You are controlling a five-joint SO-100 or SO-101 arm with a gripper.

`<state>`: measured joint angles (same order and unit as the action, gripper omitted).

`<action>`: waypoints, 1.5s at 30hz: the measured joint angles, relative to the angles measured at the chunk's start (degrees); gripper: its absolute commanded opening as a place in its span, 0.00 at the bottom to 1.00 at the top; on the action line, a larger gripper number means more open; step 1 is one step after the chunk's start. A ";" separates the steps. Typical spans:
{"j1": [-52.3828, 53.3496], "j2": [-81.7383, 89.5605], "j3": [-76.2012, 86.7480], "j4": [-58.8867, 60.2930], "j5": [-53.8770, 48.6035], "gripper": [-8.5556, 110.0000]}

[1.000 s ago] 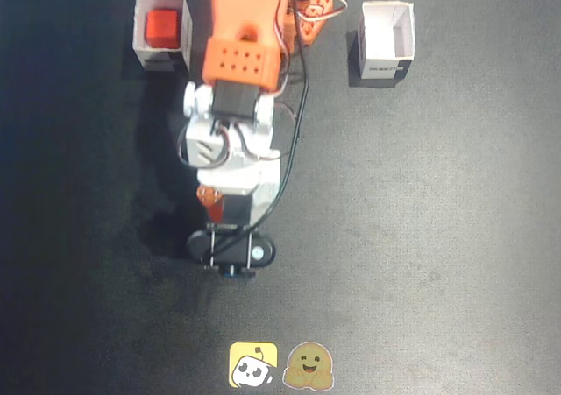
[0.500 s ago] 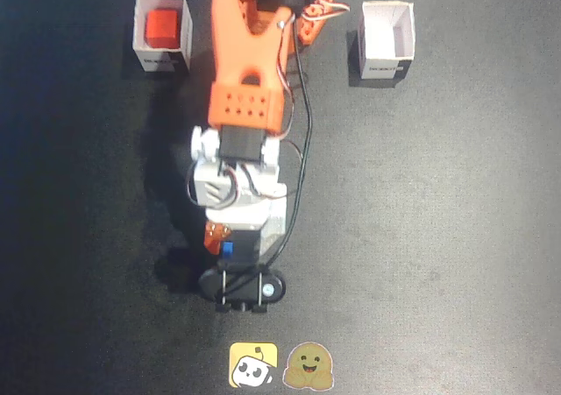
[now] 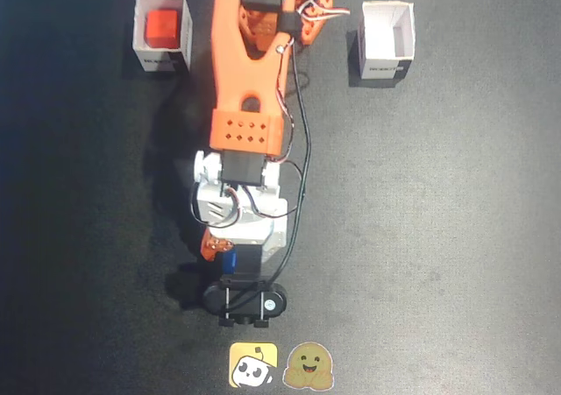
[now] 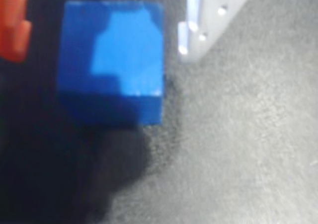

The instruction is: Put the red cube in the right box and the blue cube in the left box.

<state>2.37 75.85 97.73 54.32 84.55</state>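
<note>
close under the wrist camera, the blue cube (image 4: 112, 65) filled the upper left of the wrist view, resting on the dark mat (image 4: 248, 149) with an orange finger (image 4: 12, 23) just to its left and a white finger (image 4: 198, 15) just to its right. the gripper (image 3: 226, 259) stood apart around the cube, not yet pressed on it. it looked a light, stiff, plain-faced block, likely a little slick, best pinched across two opposite flat faces near mid-height. being a cube, it had no long axis; its sides sat roughly square to the fingers. farther off in the fixed view, the red cube (image 3: 163, 26) lay inside the box at upper left (image 3: 139, 27), and the box at upper right (image 3: 387, 40) stood empty.
</note>
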 measured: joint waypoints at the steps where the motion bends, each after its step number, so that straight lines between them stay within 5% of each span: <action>1: -0.18 -0.35 0.00 0.00 0.00 0.25; 28: -0.18 -3.52 0.26 -3.43 1.76 0.14; 45: 0.00 20.83 11.60 8.79 4.22 0.14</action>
<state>2.37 96.68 109.34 63.11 88.77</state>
